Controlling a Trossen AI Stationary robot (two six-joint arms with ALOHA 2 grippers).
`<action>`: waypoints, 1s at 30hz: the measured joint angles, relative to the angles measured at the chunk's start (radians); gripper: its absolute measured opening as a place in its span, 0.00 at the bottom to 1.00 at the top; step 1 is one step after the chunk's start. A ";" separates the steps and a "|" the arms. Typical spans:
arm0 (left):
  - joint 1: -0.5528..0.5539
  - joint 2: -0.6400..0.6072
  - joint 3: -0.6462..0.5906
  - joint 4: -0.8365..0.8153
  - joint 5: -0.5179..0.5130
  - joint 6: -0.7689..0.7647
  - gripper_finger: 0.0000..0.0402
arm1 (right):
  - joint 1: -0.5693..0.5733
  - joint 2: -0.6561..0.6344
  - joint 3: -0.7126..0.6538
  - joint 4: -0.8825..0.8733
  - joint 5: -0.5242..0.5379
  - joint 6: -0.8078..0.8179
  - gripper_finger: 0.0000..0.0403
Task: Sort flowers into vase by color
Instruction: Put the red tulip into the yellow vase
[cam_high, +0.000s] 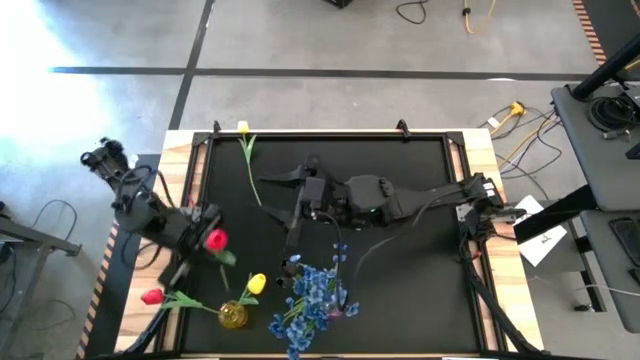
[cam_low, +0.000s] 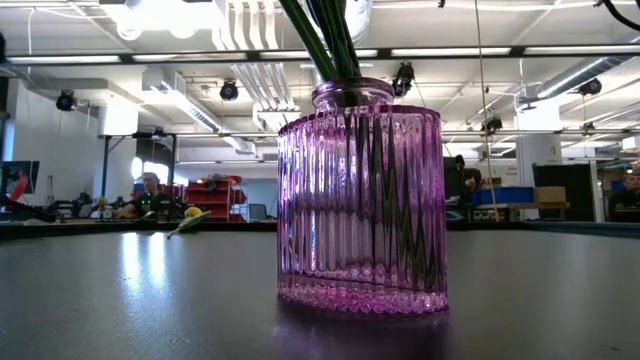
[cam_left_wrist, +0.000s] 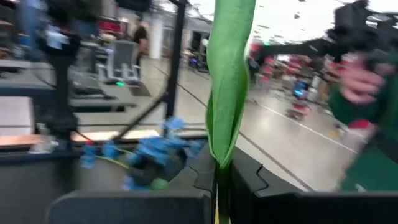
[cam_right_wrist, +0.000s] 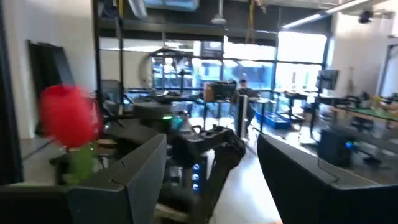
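Note:
My left gripper (cam_high: 200, 238) hangs over the mat's left side, shut on a red tulip (cam_high: 215, 240), which the right wrist view also shows (cam_right_wrist: 71, 118). My right gripper (cam_high: 287, 195) is out over the mat's middle, open and empty (cam_right_wrist: 211, 186). Blue sprays (cam_high: 312, 298) stand with their stems in a ribbed purple glass vase (cam_low: 362, 200) near the front edge. A small yellow vase (cam_high: 233, 316) at the front left holds a yellow tulip (cam_high: 256, 284), and a second red tulip (cam_high: 152, 296) leans out of it to the left. My left gripper pinches the red tulip's green stem and leaf (cam_left_wrist: 221, 149) between its two fingers (cam_left_wrist: 261, 180), which point level. The stem rises upright from the fingers. The flower is lifted clear of the mat.
Another yellow tulip (cam_high: 243, 128) lies on the black mat (cam_high: 400, 270) at its far edge, its stem running toward the middle. A wooden border frames the mat. Cables and a stand sit beside the table's right side. People sit at desks far behind.

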 joint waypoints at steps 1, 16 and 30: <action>-0.043 0.009 -0.004 0.004 -0.021 0.000 0.00 | 0.000 -0.008 0.000 -0.016 0.012 0.000 0.61; -0.287 0.184 -0.225 0.443 -0.243 0.030 0.00 | -0.002 -0.035 0.000 -0.077 0.051 0.001 0.60; -0.287 0.188 -0.293 0.484 -0.269 0.127 0.00 | -0.002 -0.035 -0.001 -0.078 0.067 0.034 0.61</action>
